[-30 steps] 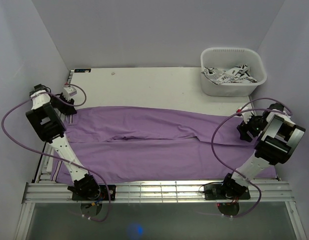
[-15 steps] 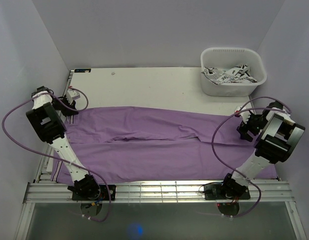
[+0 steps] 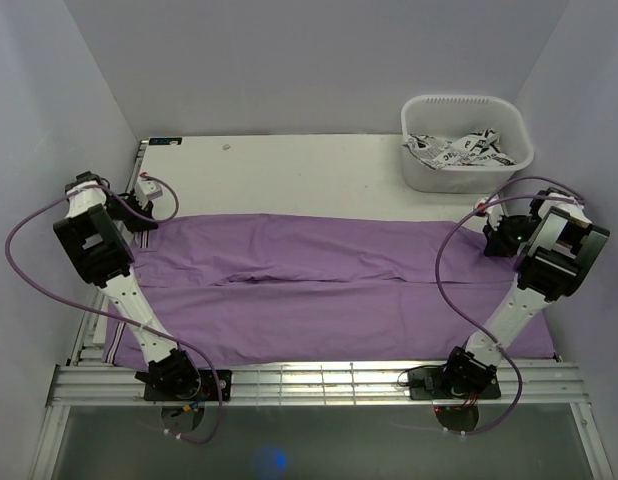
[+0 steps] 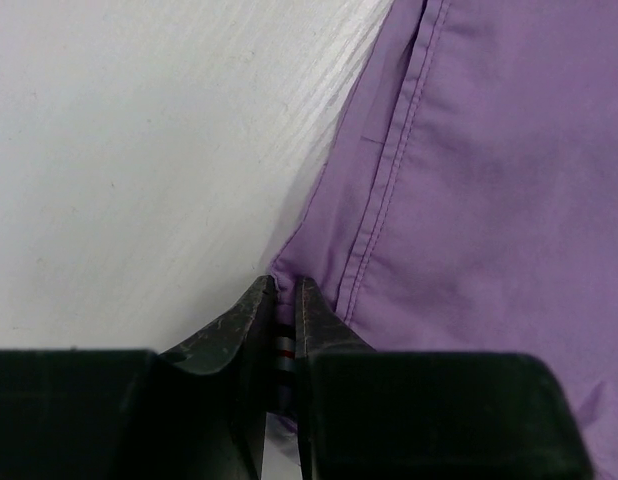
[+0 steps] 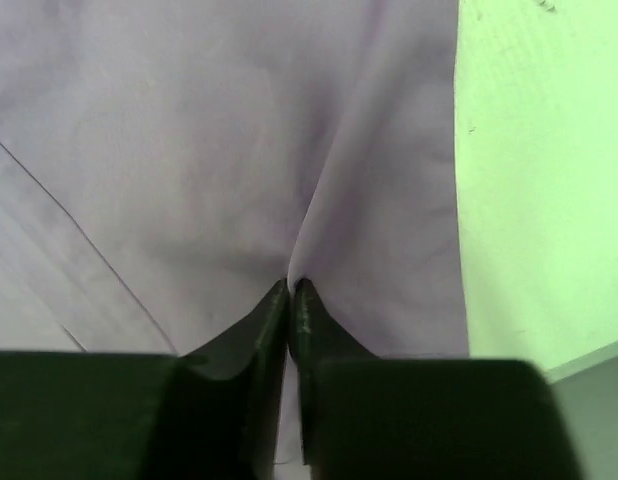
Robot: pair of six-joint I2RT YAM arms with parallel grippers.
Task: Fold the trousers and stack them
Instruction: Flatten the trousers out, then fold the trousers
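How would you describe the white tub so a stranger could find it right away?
Start from the white table, which is mostly covered by the purple trousers spread flat across it. Look to its far right corner, beyond the cloth: the tub stands there on bare tabletop. It is the only container, white plastic with raised walls, holding crumpled black-and-white printed material.

Both arms reach out wide, left pincer [image 4: 286, 285] at 9 o'clock and right pincer [image 5: 290, 283] at 3, each pinched tight on the trousers [image 3: 319, 300].
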